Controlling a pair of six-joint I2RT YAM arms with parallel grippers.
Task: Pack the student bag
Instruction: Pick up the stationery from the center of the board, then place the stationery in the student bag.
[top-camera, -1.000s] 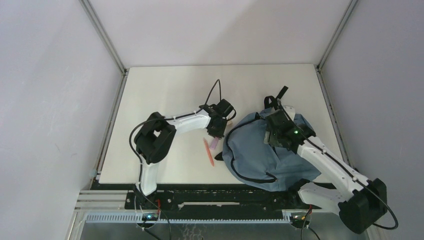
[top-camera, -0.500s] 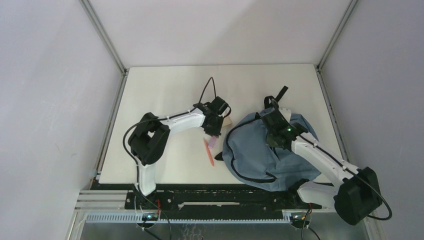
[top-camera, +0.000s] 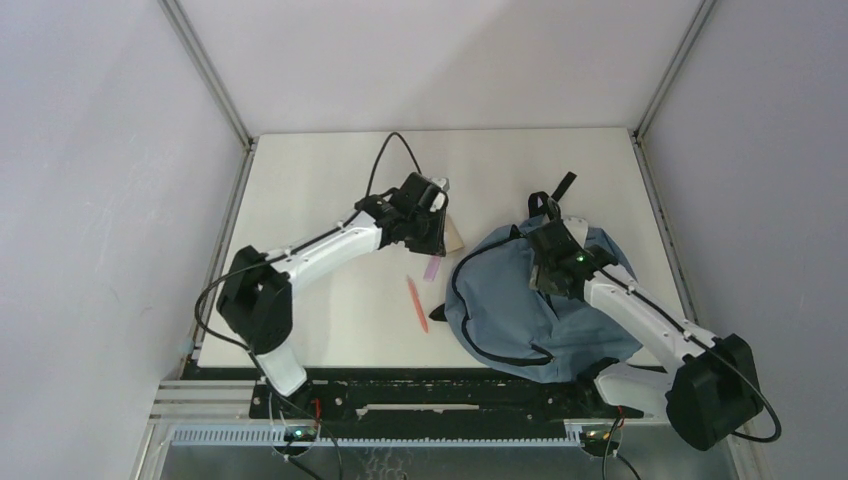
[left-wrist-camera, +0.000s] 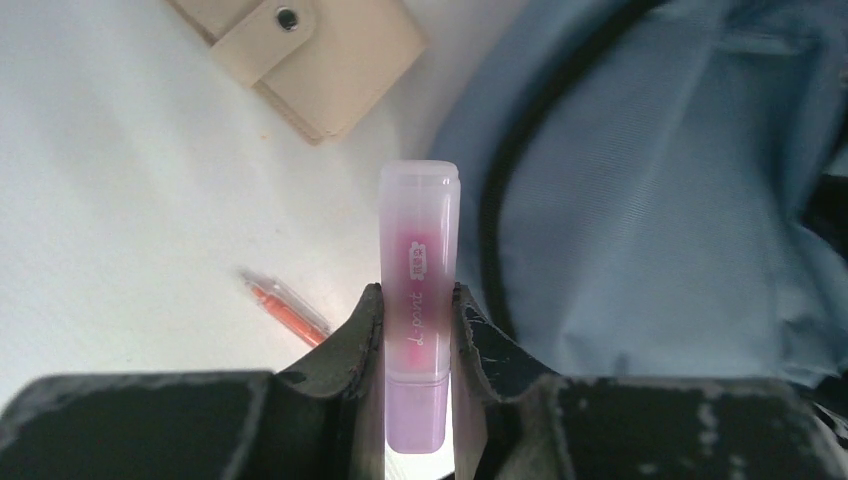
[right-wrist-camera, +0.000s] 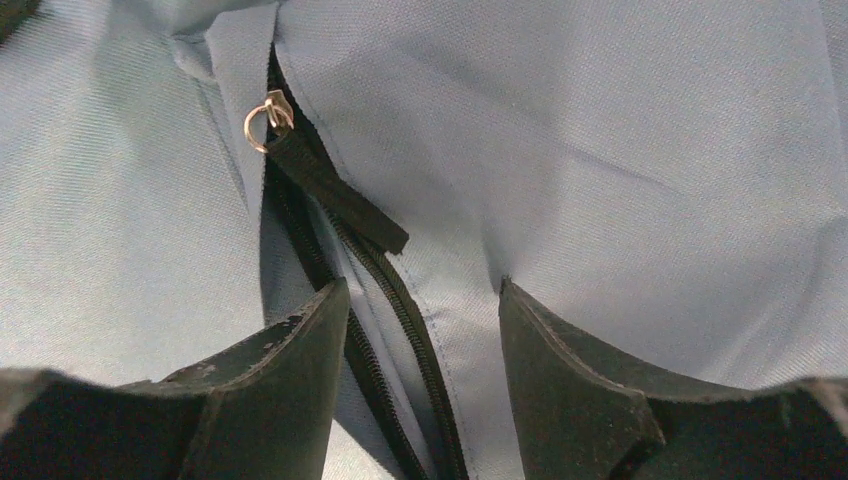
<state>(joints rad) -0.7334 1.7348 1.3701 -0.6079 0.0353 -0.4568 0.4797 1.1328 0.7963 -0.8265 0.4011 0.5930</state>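
Note:
The student bag (top-camera: 540, 310), dusty blue with black trim, lies at the right of the table. It also fills the right wrist view (right-wrist-camera: 620, 150) and the right of the left wrist view (left-wrist-camera: 650, 200). My left gripper (left-wrist-camera: 415, 295) is shut on a pink-purple highlighter (left-wrist-camera: 418, 300) and holds it above the table just left of the bag; its tip shows in the top view (top-camera: 433, 268). My right gripper (right-wrist-camera: 420, 290) is open and rests over the bag's black zipper (right-wrist-camera: 400, 300), below the zipper pull (right-wrist-camera: 268, 112). In the top view it is on the bag's upper part (top-camera: 548, 270).
A beige snap wallet (top-camera: 452, 237) lies on the table under the left wrist, also in the left wrist view (left-wrist-camera: 310, 50). An orange pen (top-camera: 416, 303) lies left of the bag, also in the left wrist view (left-wrist-camera: 285, 310). Grey walls ring the table.
My left arm has stretched up and away from its base, lifting the highlighter off the table by the pen. My right gripper has barely shifted on the bag.

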